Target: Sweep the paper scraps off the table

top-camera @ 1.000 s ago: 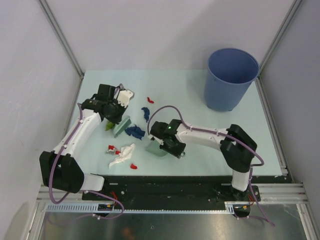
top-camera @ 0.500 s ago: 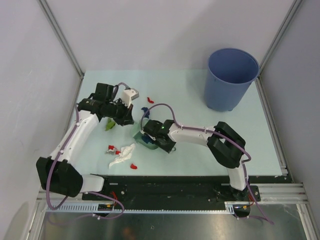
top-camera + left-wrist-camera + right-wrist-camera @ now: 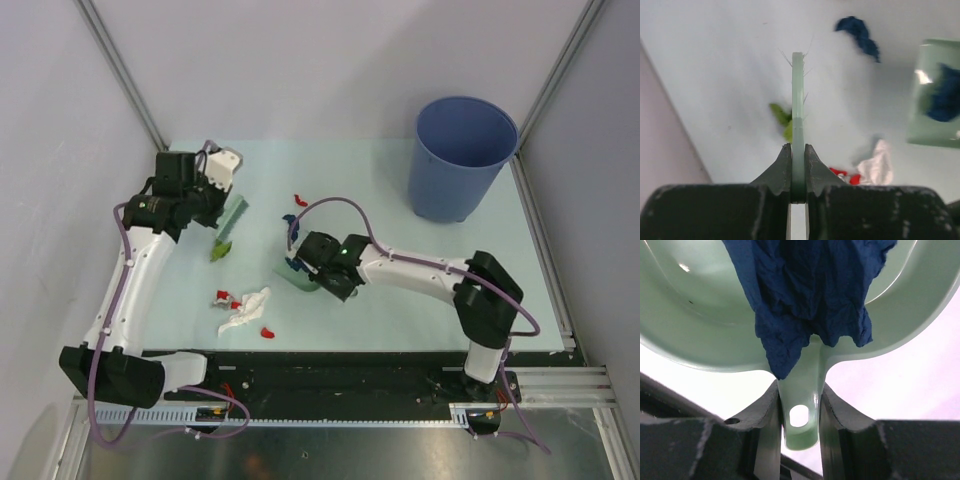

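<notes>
My left gripper is shut on the pale green brush, held edge-on in the left wrist view above a green scrap. My right gripper is shut on the handle of the pale green dustpan, which holds a dark blue wad. On the table lie another dark blue wad, the green scrap, a white crumple and red pieces.
A tall blue bin stands at the table's far right. Grey walls and metal posts close in the left, back and right. A black and metal rail runs along the near edge by the arm bases.
My left arm has drawn the brush back to the far left, away from the dustpan. The dark blue wad by the brush is now in the dustpan, which moved left.
</notes>
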Action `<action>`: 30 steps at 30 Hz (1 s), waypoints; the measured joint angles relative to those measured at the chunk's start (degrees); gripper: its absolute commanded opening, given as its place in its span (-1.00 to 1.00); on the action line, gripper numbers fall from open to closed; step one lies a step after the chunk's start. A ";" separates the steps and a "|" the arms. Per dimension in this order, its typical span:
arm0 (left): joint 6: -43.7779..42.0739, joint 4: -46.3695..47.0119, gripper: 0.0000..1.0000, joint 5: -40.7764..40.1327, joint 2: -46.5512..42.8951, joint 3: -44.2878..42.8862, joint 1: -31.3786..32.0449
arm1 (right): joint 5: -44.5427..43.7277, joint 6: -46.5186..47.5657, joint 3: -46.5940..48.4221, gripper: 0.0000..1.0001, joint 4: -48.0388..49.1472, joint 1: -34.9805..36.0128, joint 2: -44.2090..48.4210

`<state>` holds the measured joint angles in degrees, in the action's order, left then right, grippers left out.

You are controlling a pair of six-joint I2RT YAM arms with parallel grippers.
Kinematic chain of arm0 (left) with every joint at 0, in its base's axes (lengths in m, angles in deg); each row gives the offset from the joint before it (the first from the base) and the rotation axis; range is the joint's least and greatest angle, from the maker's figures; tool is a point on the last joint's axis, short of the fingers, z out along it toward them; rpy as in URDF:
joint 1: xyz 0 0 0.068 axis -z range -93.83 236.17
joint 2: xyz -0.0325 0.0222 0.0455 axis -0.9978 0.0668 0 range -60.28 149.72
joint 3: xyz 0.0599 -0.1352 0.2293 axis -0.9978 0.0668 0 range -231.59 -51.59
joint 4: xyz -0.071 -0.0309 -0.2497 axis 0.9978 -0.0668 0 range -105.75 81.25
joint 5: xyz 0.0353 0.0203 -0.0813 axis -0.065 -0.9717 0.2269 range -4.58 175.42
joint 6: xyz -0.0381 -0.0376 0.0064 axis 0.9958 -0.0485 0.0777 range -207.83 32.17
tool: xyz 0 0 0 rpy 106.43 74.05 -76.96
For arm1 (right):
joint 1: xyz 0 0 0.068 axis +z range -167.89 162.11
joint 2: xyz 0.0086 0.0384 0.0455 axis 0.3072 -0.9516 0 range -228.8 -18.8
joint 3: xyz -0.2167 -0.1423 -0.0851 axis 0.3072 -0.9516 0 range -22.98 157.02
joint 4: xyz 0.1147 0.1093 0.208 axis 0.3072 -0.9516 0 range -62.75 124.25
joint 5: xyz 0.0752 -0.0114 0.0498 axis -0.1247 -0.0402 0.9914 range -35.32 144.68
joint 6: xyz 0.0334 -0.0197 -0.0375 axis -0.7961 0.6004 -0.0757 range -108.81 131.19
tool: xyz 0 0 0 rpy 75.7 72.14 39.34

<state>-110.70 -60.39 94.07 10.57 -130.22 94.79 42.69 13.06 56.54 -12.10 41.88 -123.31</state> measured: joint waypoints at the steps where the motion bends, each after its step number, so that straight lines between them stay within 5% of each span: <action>1: -0.11 0.24 -1.00 -1.57 0.00 -0.35 -0.85 | -0.55 -0.04 0.15 -1.00 -1.18 -0.04 1.33; 7: -0.15 0.76 -1.00 -3.80 0.11 -0.11 -2.43 | -5.60 0.15 11.76 -1.00 -12.72 -5.55 6.49; 15: -0.13 0.79 -1.00 -2.21 0.11 2.01 -2.38 | -25.42 8.31 38.36 -1.00 -16.44 -28.39 6.82; 21: -0.26 0.81 -1.00 -2.14 -0.37 2.56 -2.38 | -39.23 39.34 23.67 -1.00 8.15 -42.10 10.91; 26: -0.59 0.87 -0.99 -1.53 -0.42 3.10 -2.38 | -36.57 75.12 2.12 -1.00 40.87 -46.47 13.18; 30: -0.90 0.90 -0.99 -0.92 -0.42 3.21 -2.38 | -34.14 92.67 -2.97 -1.00 55.63 -49.57 11.67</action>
<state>-111.60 -59.49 93.15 10.16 -127.01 92.41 8.55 105.73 53.57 43.53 -7.70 -111.63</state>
